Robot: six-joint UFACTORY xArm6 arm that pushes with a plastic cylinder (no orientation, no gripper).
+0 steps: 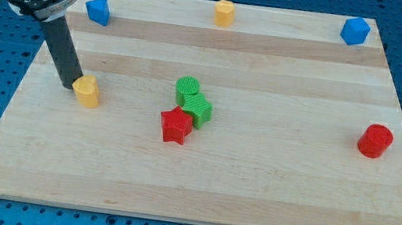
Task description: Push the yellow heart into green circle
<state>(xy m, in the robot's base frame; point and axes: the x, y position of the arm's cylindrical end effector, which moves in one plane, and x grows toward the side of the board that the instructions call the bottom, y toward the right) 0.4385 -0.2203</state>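
The yellow heart (87, 91) lies on the wooden board at the view's left. My tip (72, 86) sits right against its left side, touching or nearly so. The green circle (187, 89) is near the board's middle, well to the right of the heart. It touches a second green block (198, 110) just below and to its right.
A red star (175, 125) touches the green block from below left. A red cylinder (375, 141) is at the right. A blue block (98, 10), a yellow block (224, 12) and another blue block (354, 30) line the top edge.
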